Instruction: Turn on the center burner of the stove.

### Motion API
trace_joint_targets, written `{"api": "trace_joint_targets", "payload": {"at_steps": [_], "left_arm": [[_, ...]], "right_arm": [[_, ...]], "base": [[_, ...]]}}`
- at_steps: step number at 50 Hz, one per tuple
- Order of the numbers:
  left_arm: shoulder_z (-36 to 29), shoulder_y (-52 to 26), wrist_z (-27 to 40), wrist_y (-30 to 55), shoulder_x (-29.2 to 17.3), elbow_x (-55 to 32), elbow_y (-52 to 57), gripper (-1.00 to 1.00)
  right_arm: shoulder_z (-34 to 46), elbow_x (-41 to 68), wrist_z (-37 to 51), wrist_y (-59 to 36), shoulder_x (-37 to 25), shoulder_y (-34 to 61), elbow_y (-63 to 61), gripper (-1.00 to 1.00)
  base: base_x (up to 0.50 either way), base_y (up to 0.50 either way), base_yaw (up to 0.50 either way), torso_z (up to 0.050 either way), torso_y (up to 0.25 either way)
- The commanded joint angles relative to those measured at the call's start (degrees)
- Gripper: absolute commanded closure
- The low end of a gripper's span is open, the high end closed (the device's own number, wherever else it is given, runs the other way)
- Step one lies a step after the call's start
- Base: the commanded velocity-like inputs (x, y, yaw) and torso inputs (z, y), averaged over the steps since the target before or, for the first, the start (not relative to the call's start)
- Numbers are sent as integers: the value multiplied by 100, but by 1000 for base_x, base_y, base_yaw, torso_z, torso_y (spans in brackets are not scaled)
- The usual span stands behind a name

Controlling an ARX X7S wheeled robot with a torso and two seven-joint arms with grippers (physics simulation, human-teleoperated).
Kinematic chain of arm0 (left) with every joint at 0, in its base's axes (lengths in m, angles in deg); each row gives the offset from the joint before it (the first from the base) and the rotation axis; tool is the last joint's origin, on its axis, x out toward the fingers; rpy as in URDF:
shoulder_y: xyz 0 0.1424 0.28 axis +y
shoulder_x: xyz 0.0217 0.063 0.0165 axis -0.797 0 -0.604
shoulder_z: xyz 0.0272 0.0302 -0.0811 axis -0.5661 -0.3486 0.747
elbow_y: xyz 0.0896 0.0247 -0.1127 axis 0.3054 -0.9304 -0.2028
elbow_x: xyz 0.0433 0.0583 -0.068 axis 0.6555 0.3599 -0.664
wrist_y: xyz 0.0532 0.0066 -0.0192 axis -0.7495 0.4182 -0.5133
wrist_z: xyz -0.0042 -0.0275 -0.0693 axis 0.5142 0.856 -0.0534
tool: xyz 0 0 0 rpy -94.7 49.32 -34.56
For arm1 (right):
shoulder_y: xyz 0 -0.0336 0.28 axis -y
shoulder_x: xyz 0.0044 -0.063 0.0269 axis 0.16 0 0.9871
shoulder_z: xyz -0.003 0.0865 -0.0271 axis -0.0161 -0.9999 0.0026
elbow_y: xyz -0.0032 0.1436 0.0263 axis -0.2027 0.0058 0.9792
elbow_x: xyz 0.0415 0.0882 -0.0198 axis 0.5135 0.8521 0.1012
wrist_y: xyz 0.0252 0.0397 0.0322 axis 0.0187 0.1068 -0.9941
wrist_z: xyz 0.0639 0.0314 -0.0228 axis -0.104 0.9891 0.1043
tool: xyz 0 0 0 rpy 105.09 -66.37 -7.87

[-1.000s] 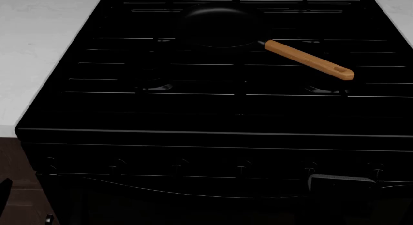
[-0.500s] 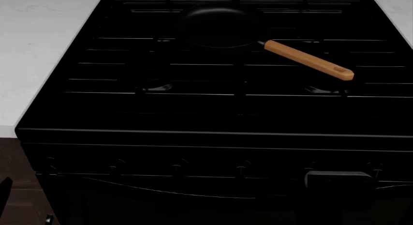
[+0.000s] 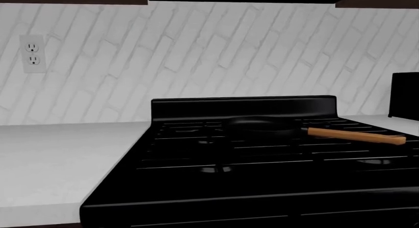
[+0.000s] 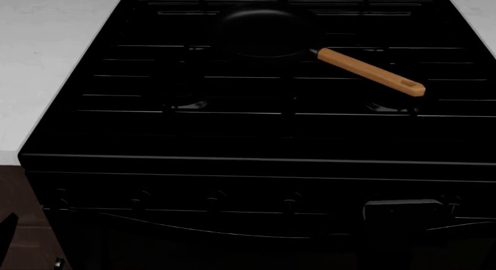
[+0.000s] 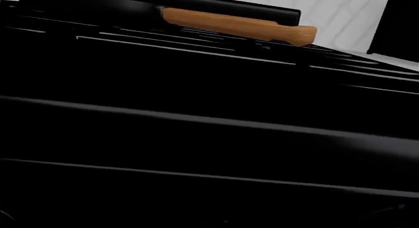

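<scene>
The glossy black stove (image 4: pixel 256 136) fills the head view, with thin grate bars on top and six small knobs (image 4: pixel 215 198) along its front. It also shows in the left wrist view (image 3: pixel 262 179) and the right wrist view (image 5: pixel 196 90). A dark block, my right gripper (image 4: pixel 403 209), sits against the stove's front panel between the fifth and sixth knobs from the left. Its jaws are hidden in the black. The left gripper does not show; only a dark sliver (image 4: pixel 6 223) of that arm is at the lower left edge.
A black frying pan (image 4: pixel 263 29) with a wooden handle (image 4: pixel 372 69) rests on the back grates. White counters flank the stove on the left (image 4: pixel 46 55) and right (image 4: pixel 477 6). A dark wooden cabinet (image 4: pixel 20 189) is below left. A black appliance (image 3: pixel 405 95) stands at the far right.
The right gripper's dark block has risen slightly and shifted a little left along the stove's front panel, closer to the knob row. Nothing else has moved.
</scene>
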Motion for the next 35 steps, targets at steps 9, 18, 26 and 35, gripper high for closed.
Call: {"api": "trace_joint_targets", "payload": {"at_steps": [9, 18, 26, 35], "left_arm": [[-31, 1, 46, -48, -26, 39, -15, -100], [-61, -11, 81, -38, -51, 32, -18, -100], [-78, -24, 108, -30, -72, 13, -23, -100], [-98, -21, 134, -59, -100, -2, -30, -100]], "right_arm": [[804, -1212, 103, -1511, -300, -365, -1867, 100], [1115, -1693, 46, -1995, -552, -513, -2361, 100], [1288, -2060, -4, -2543, -694, -586, -2900, 100], [1622, -2553, -84, -2990, -832, -607, -3182, 100]], "base": [[0, 0, 0, 0, 0], [-2, 0, 0, 0, 0], [-1, 0, 0, 0, 2], [0, 0, 0, 0, 0]]}}
